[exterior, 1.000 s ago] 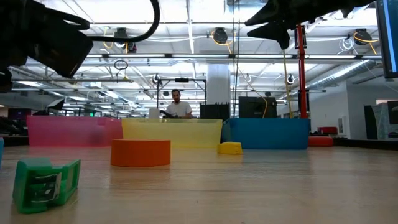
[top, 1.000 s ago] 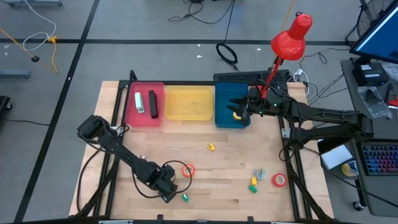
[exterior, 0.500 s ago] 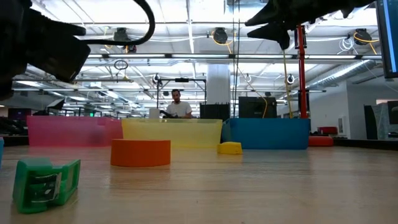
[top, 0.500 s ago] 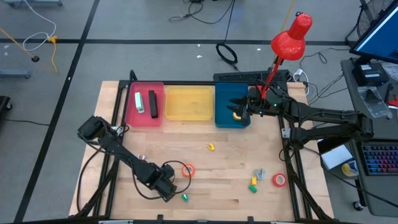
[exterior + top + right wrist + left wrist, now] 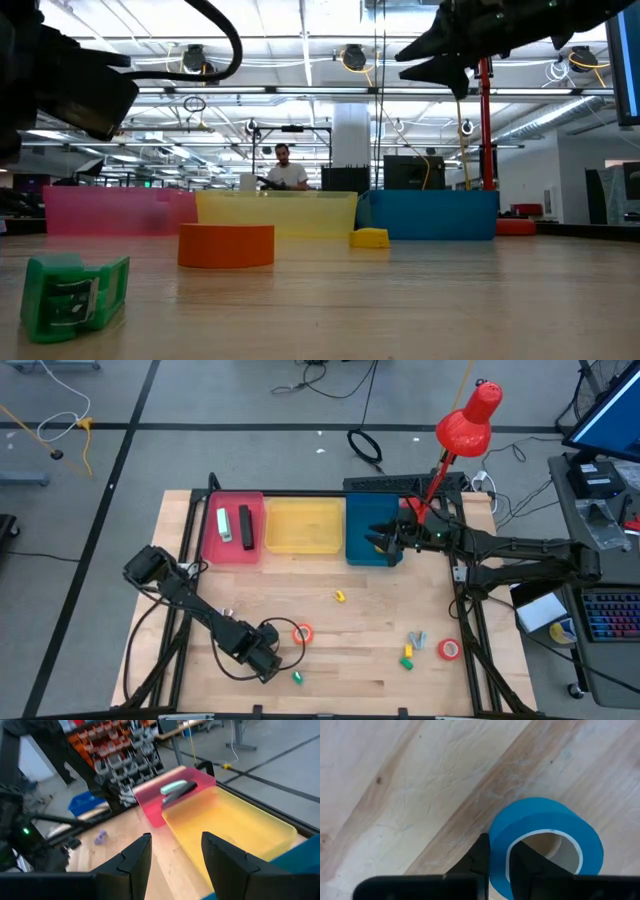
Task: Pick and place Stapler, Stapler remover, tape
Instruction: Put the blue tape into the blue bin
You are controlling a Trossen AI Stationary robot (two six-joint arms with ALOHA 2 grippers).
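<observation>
Left gripper (image 5: 499, 865) now clamped on blue tape (image 5: 545, 837) wall; earlier apart.

Blue tape roll (image 5: 545, 845) lies flat on the wood. Orange roll (image 5: 302, 633) and red roll (image 5: 449, 649) lie flat, well apart.

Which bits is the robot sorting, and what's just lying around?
Part of the job: blue tape roll in the left gripper; orange-red tape roll; red tape roll; green claw staple remover; pale green stapler in the pink plastic bin.
Just lying about: red desk lamp; black cable loop on the floor.
</observation>
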